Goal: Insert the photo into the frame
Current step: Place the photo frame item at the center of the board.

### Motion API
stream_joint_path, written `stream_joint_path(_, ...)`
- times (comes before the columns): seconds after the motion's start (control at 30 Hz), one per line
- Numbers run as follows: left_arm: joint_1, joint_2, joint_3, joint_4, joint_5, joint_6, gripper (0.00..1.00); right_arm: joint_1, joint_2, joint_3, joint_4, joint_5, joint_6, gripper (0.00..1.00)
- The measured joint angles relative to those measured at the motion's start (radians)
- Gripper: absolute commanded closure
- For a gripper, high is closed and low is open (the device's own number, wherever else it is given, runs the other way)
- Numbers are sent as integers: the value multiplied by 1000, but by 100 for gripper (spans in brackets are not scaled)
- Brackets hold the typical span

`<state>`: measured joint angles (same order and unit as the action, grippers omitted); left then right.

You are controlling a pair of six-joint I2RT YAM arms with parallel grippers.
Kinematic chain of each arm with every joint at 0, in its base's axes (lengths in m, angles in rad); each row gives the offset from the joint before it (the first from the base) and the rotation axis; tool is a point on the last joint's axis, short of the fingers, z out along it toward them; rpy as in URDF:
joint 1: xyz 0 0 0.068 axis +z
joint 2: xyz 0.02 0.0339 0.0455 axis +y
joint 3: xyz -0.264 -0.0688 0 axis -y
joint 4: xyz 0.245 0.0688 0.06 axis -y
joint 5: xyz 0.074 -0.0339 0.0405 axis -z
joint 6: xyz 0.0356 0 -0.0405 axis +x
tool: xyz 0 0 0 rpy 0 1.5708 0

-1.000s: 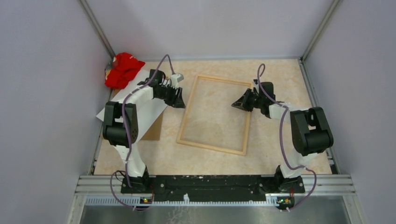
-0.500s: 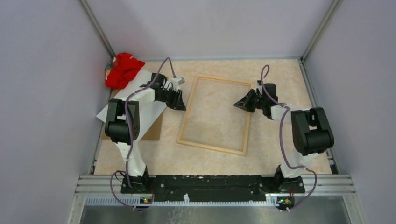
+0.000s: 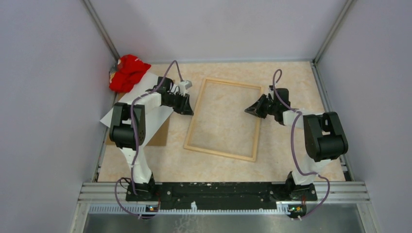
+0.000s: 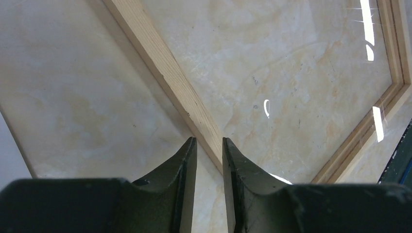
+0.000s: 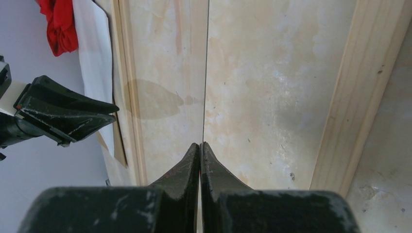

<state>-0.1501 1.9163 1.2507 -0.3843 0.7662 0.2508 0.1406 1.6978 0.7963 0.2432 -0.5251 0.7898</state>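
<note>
Frame (image 4: 165, 73) rail not yet pinched by left hand (image 4: 209, 141) (right hand (image 5: 200, 144) closed).

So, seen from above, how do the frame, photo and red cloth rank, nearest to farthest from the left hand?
1. The frame: its left rail sits at the left hand.
2. The photo: white side up, just to the left, under that arm.
3. The red cloth: far-left corner.

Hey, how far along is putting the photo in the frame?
Just begun: the frame's clear pane is being lifted; the photo lies blank side up, left of the frame, outside it. In hand: left gripper straddles the frame's left rail, right gripper is shut near its right rail. Left: lifting the photo and seating it inside.
</note>
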Motion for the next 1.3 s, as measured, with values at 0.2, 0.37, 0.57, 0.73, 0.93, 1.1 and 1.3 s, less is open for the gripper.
stream_joint_path(0.2, 0, 0, -2, 5, 0, -8, 69, -5, 0, 0, 2, 0, 0, 100)
stream_joint_path(0.37, 0, 6, -2, 11, 0, -12, 72, -6, 0, -5, 19, -3, -1, 100)
stream_joint_path(0.57, 0, 13, -5, 13, 0, -14, 76, -6, -8, -5, 52, -23, -1, 100)
stream_joint_path(0.73, 0, 13, -8, 17, 2, -14, 80, -6, -11, -5, 93, -46, 0, 100)
stream_joint_path(0.93, 0, 23, -8, 18, 6, -14, 86, -6, -12, -18, 139, -58, 9, 100)
stream_joint_path(1.1, 0, 30, -8, 18, 9, -14, 88, -6, -18, -37, 203, -80, 22, 100)
stream_joint_path(1.3, 2, 37, -8, 18, 19, -14, 88, -6, -42, -56, 261, -112, 30, 100)
